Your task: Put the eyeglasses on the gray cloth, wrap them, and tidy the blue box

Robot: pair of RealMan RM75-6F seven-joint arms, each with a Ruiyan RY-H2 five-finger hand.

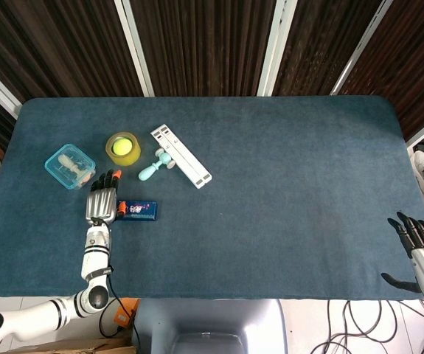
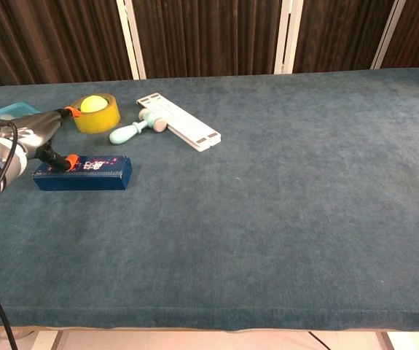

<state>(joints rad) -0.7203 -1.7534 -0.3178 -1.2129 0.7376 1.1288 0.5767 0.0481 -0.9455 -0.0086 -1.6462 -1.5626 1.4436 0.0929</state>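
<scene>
Crowding your left hand: clear container at ten o'clock, yellow tape roll at one. Fingers spreading, thumb touching the blue box at three o'clock. Right hand lying open, gripping nothing.

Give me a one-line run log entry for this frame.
left robot hand: fingers apart, at blue box end | right robot hand: open, table edge | eyeglasses, gray cloth: not seen

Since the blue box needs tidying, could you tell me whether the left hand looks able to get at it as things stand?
Probably yes: the left hand lies right at the end of the blue box, fingers spread, nothing between them.
</scene>
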